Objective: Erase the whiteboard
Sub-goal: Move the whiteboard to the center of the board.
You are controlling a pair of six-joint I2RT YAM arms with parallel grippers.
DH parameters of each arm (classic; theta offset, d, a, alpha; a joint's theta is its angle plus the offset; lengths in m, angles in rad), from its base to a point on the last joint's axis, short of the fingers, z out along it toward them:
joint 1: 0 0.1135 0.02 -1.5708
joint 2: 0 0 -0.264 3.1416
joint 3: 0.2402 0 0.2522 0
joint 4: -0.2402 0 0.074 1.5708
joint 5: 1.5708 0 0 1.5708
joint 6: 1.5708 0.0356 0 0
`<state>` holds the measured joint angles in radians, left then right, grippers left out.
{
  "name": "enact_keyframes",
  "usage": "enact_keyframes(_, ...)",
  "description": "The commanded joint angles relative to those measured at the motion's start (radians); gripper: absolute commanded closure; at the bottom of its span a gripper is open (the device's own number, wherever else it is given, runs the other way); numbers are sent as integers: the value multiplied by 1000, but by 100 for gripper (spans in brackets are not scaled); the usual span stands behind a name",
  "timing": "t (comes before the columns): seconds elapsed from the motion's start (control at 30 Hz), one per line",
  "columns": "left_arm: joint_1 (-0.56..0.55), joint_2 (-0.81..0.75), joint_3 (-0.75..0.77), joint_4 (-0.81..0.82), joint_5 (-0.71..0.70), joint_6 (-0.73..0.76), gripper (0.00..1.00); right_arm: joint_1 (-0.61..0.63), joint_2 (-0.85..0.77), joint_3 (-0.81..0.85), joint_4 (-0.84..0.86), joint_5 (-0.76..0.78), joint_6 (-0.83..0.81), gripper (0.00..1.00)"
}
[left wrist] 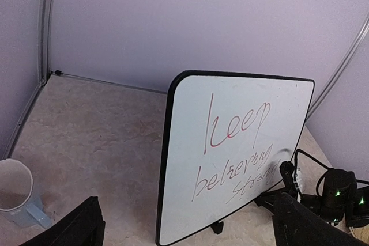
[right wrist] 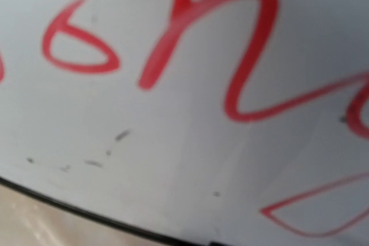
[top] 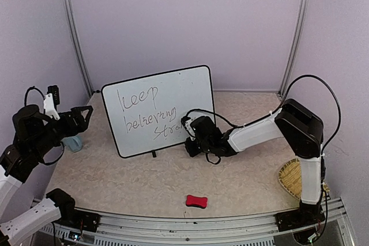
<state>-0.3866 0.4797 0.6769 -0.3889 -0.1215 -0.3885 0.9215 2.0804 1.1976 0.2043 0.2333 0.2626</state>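
The whiteboard [top: 158, 110] stands upright on its black feet at mid-table, with handwriting reading "keep believing strong" on its face [left wrist: 236, 154]. My right gripper [top: 188, 125] points into the board's lower right area, at or just off the face; it is nearly shut, most likely on the board's edge. The right wrist view is filled by the board's face [right wrist: 173, 142] and red strokes, with none of its fingers showing. My left gripper [top: 82, 117] hovers to the left of the board, open and empty, its dark fingertips [left wrist: 78, 229] at the bottom corners of its view.
A red eraser block [top: 196, 201] lies near the front edge. A pale blue cup [top: 73, 142] stands left of the board under the left arm, also seen as a cup [left wrist: 14, 191]. A woven basket [top: 291, 178] sits at the right edge. Walls close the back and sides.
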Motion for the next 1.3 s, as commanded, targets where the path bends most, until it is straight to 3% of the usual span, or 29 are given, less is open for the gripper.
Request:
enact_keyframes(0.0, 8, -24, -11, 15, -20, 10, 1, -3, -58, -37, -2, -56, -104, 100)
enact_keyframes(0.5, 12, -28, -10, 14, -21, 10, 1, -18, -105, -118, 43, -251, -282, 100)
enact_keyframes(0.83, 23, -40, -11, 17, -20, 10, 1, -47, -116, -120, 29, -233, -303, 100)
enact_keyframes(1.27, 52, -34, -14, 25, 9, 14, 1, -48, -246, -116, -84, -139, -272, 69)
